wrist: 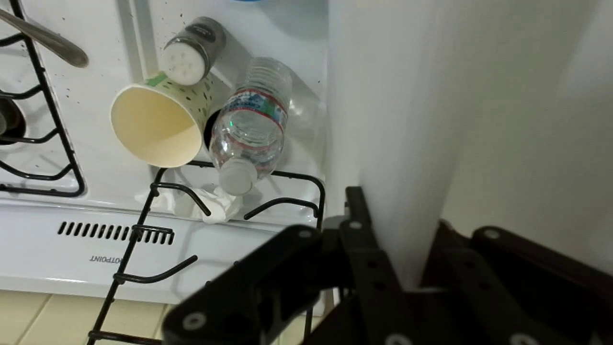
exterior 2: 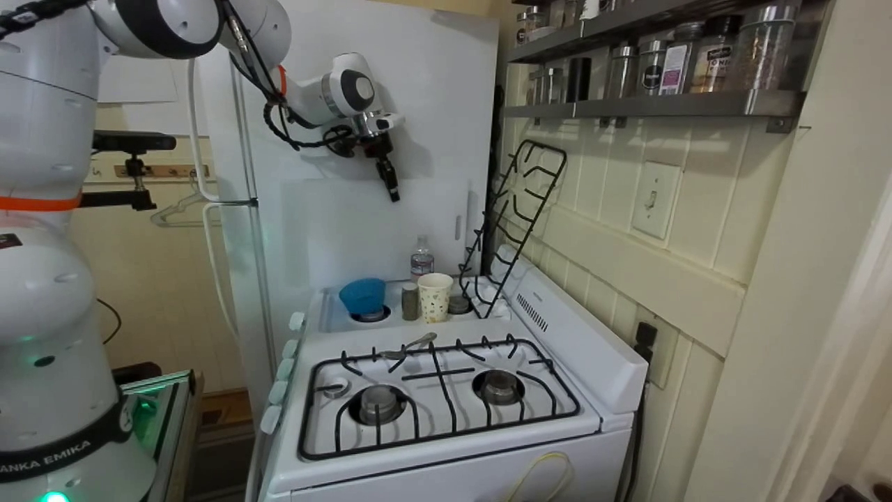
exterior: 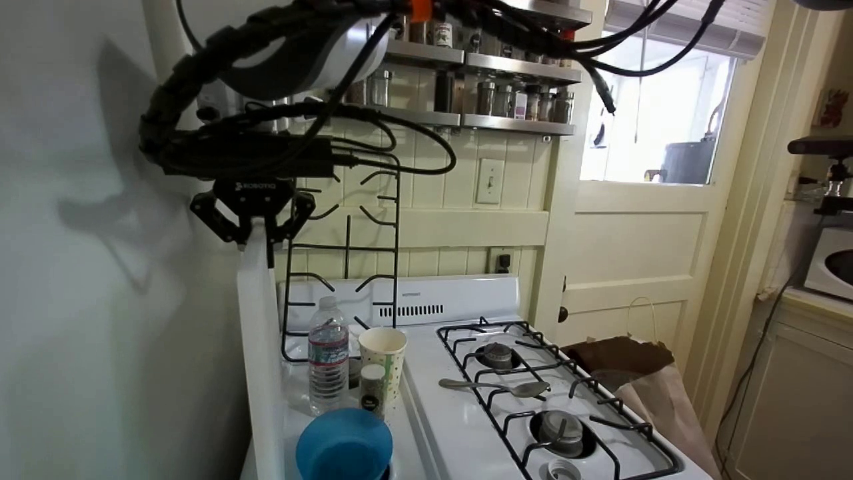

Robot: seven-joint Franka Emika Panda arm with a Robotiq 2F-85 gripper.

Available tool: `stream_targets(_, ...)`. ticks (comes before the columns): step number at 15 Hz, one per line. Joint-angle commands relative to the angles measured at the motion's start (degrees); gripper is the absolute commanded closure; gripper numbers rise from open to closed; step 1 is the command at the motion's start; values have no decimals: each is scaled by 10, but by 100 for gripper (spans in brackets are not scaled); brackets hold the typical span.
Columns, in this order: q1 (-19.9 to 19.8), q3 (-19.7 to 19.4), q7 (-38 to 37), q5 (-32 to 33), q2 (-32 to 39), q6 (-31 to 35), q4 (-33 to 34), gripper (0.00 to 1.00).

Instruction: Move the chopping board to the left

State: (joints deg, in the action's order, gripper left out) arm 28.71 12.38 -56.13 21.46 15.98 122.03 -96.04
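Beside the chopping board (exterior: pixel 262 360): bottle (exterior: pixel 328 363), bowl (exterior: pixel 344 443).

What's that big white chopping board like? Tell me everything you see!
The chopping board is a big, thin, plain white rectangle that looks smooth, maybe plastic. There seems to be a narrow slot near one end. It is roughly upright at the edge of the stove, beside the bottle. The gripper pinches its top edge from both sides. I can't tell whether its bottom rests on anything.
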Motion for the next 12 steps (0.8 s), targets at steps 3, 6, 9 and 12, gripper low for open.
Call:
stream_targets(3, -4, 3, -21, -3, -25, -79, 13, 96)
stream_targets(6, -10, 3, -31, -10, -31, -127, 11, 96)
stream_targets(9, -17, 3, -33, -10, -27, -171, 20, 96)
stream_targets(12, -17, 5, -22, -5, -6, -192, 47, 96)
